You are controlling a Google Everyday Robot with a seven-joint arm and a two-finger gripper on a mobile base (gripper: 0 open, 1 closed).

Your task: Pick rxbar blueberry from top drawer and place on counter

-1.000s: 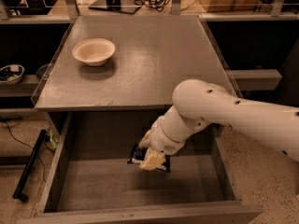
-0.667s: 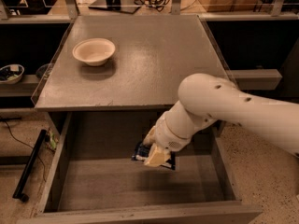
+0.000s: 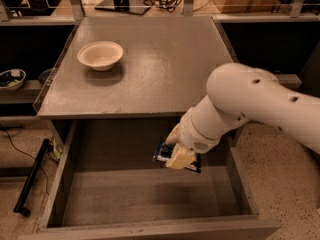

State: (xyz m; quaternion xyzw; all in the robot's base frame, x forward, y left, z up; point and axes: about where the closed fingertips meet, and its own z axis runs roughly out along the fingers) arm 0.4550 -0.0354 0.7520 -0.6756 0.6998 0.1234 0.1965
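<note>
The top drawer [image 3: 125,199] stands pulled open below the counter [image 3: 165,69]. My gripper [image 3: 176,154] hangs over the drawer's back middle, just under the counter's front edge. It is shut on the rxbar blueberry [image 3: 162,154], a dark flat wrapper with a light strip, held above the drawer floor. Most of the bar is hidden behind the pale fingers [image 3: 181,159]. The white arm reaches in from the right.
A white bowl [image 3: 100,54] sits at the counter's back left. Low side shelves flank the counter, with a small bowl [image 3: 11,79] on the left one. A black bar [image 3: 31,176] lies on the floor to the left of the drawer.
The gripper has risen with the bar off the drawer floor and moved a little right and toward the counter's front edge.
</note>
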